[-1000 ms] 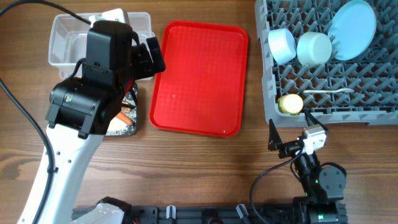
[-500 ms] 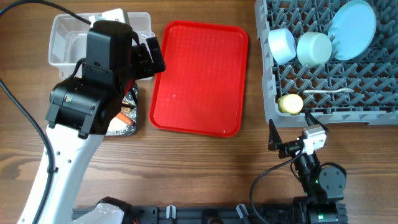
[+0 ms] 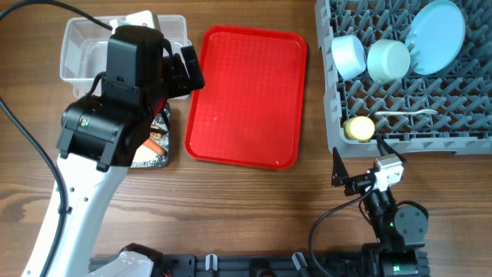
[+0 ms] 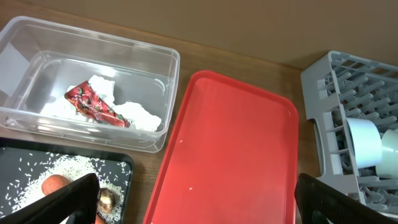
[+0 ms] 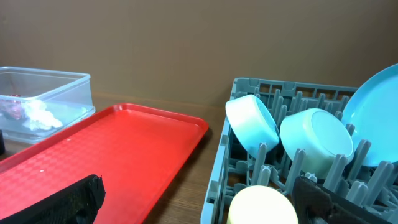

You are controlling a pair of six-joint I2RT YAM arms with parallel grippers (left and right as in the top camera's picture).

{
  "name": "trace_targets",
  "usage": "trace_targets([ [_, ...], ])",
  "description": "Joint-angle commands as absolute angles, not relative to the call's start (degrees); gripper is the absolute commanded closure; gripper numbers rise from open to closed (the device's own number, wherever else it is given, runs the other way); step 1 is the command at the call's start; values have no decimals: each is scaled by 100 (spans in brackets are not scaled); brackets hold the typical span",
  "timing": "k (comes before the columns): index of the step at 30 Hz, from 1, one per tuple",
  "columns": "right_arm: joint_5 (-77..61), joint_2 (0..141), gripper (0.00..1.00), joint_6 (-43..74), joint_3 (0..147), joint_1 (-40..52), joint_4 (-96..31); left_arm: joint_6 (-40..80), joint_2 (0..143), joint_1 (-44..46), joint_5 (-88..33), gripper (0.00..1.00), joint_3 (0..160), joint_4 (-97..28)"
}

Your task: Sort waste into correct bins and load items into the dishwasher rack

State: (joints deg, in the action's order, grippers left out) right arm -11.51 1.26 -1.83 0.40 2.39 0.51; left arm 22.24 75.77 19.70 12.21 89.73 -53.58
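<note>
The grey rack (image 3: 338, 92) holds the light blue plate (image 3: 436, 35), two bowls (image 3: 348, 55) (image 3: 388, 58), the yellow cup (image 3: 358, 128) and the white spoon (image 3: 407, 113). The clear tub (image 4: 93, 56) holds the white napkin with red wrapper (image 4: 96, 109). The black tray (image 4: 37, 171) holds rice (image 4: 56, 163), the brown lump (image 4: 107, 198) and the carrot (image 4: 53, 185). My left gripper (image 4: 196, 208) is open and empty over the clear tub's right end. My right gripper (image 5: 199, 205) is open and empty, low by the rack's front corner; the cup (image 5: 261, 205) sits just ahead.
A large red tray (image 3: 246, 96) lies between the bins and the rack, with a stray rice grain on it (image 4: 189, 190). My left arm (image 3: 115, 108) covers most of the black tray in the overhead view. Bare wood table lies along the front.
</note>
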Motion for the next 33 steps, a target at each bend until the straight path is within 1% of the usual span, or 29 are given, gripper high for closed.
trace_targets([
  [1, -1096, 43, 0, -193, 30, 268, 95, 2298, 7470, 1951, 1295, 0, 8991, -5214],
  [3, -1096, 43, 0, -196, 30, 268, 95, 2298, 7290, 1846, 1293, 0, 8991, -5227],
  [7, -1096, 43, 0, -193, 30, 268, 95, 2296, 6934, 969, 1295, 0, 8901, -5240],
  [9, -1096, 43, 0, -196, 30, 268, 95, 2292, 6630, 714, 1269, 0, 8541, -5280],
  [12, -1096, 43, 0, -193, 30, 268, 95, 2126, 5835, 449, 1400, 0, 7437, -5343],
  [15, -1096, 43, 0, -193, 30, 268, 95, 2117, 4810, -71, 1428, 0, 5977, -5354],
  [18, -1096, 43, 0, -193, 30, 268, 95, 2128, 3913, -425, 1238, 0, 4904, -5205],
  [20, -1096, 43, 0, -193, 30, 268, 95, 2123, 3245, -534, 1087, 0, 4132, -4434],
  [24, -1096, 43, 0, -193, 30, 268, 95, 2123, 1890, -565, 574, 0, 2171, -1691],
  [26, -1096, 43, 0, -196, 30, 268, 95, 2123, 1470, -565, 497, 0, 1444, -698],
  [29, -1096, 43, 0, -193, 30, 268, 95, 2126, 1007, -565, 399, 0, 803, -47],
  [33, -1096, 43, 0, -193, 30, 268, 95, 1986, 893, -565, 368, 0, 703, -32],
])
